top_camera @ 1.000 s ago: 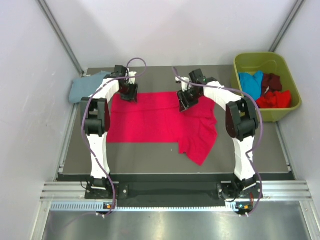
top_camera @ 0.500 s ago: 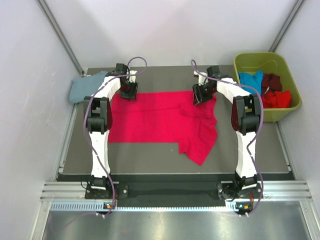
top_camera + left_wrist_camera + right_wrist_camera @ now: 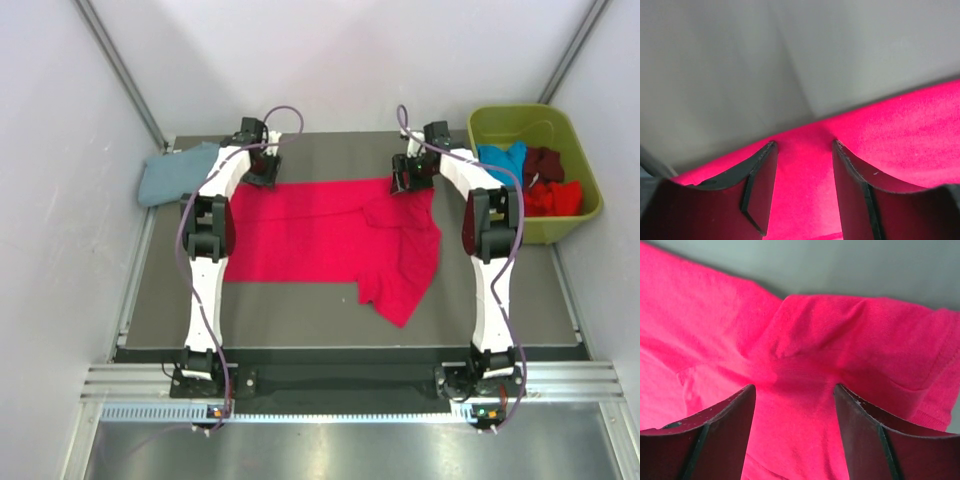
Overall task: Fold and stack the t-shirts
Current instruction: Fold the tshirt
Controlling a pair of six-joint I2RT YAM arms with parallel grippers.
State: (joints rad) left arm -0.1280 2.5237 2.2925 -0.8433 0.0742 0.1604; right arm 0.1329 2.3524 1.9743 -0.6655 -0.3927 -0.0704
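A crimson-red t-shirt (image 3: 320, 232) lies spread across the dark table, with its right part rumpled and hanging toward the front. My left gripper (image 3: 262, 172) is at the shirt's far left corner. In the left wrist view (image 3: 804, 142) its fingers stand apart over the cloth's far edge. My right gripper (image 3: 406, 182) is at the far right corner, fingers wide apart (image 3: 794, 386) over a puckered fold of the red t-shirt (image 3: 810, 340). A blue-grey t-shirt (image 3: 175, 172) lies at the far left. Neither gripper pinches cloth.
An olive-green bin (image 3: 572, 130) stands at the back right, holding blue (image 3: 503, 165), maroon (image 3: 544, 162) and red (image 3: 550, 198) shirts. Grey walls close in on the left, the back and the right. Bare table (image 3: 300, 315) shows in front of the red shirt.
Both grippers have moved toward the table's far edge, the right one also to the right. The shirt's far edge has shifted slightly. The right jaws have widened.
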